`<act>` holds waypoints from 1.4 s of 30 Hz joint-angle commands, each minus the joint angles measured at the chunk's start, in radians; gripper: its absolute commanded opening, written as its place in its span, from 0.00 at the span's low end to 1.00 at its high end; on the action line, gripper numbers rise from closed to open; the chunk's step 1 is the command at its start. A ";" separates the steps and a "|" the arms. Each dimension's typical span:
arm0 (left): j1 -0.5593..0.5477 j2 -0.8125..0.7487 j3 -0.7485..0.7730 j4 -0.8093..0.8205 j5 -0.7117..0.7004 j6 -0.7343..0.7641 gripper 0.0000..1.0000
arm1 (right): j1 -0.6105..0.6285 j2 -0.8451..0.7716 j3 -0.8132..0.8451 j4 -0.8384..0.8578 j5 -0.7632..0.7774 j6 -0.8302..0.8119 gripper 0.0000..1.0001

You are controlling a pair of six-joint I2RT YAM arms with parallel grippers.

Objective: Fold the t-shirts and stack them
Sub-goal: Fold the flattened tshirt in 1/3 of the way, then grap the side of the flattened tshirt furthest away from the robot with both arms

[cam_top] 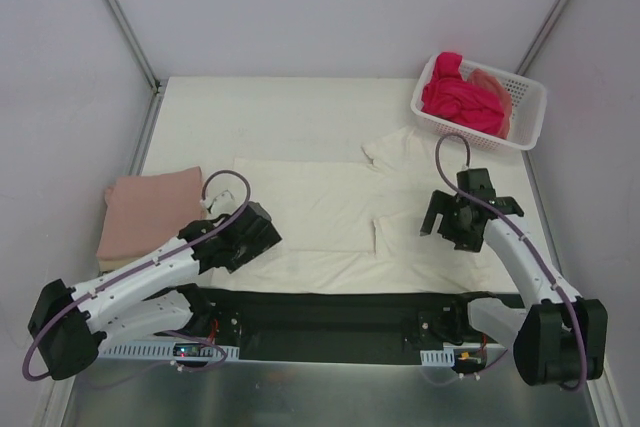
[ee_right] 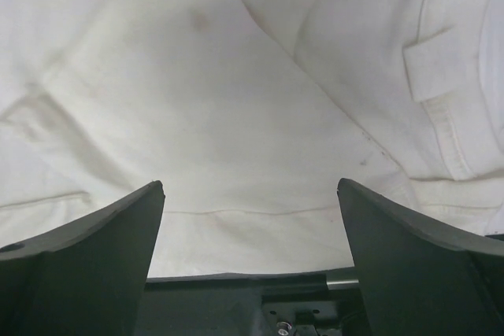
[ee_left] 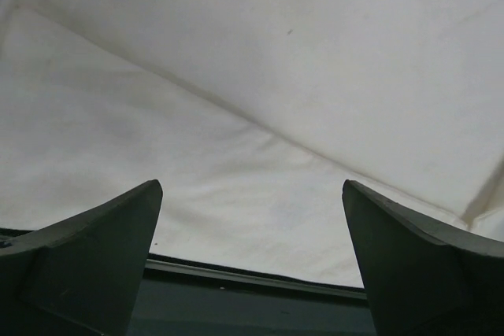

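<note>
Just beneath both spread jaws lies the cream t-shirt [cam_top: 320, 209].

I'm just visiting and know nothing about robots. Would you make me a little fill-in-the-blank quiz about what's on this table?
The folded pink t-shirt lies on the robot's ___. The magenta t-shirt sits in the white ___. The left gripper and right gripper both have their jaws ___.
Missing words: left; basket; open.
</note>
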 commanded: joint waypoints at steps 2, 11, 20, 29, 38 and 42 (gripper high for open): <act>0.006 0.006 0.226 -0.077 -0.292 0.161 0.99 | -0.002 -0.068 0.164 -0.004 -0.039 -0.063 0.96; 0.363 0.329 0.546 -0.062 -0.260 0.457 0.99 | 0.171 0.005 0.394 0.123 0.042 -0.120 0.96; 0.571 0.788 0.890 -0.054 -0.121 0.607 0.87 | 0.240 0.237 0.580 0.166 0.130 -0.163 0.96; 0.646 1.070 1.061 -0.055 -0.046 0.626 0.69 | 0.242 0.520 0.796 0.307 0.201 -0.299 0.96; 0.658 1.210 1.119 -0.060 -0.043 0.587 0.61 | 0.239 0.964 1.233 0.267 0.141 -0.407 0.96; 0.669 1.235 1.134 -0.058 -0.036 0.574 0.57 | 0.240 1.170 1.417 0.230 0.164 -0.424 0.96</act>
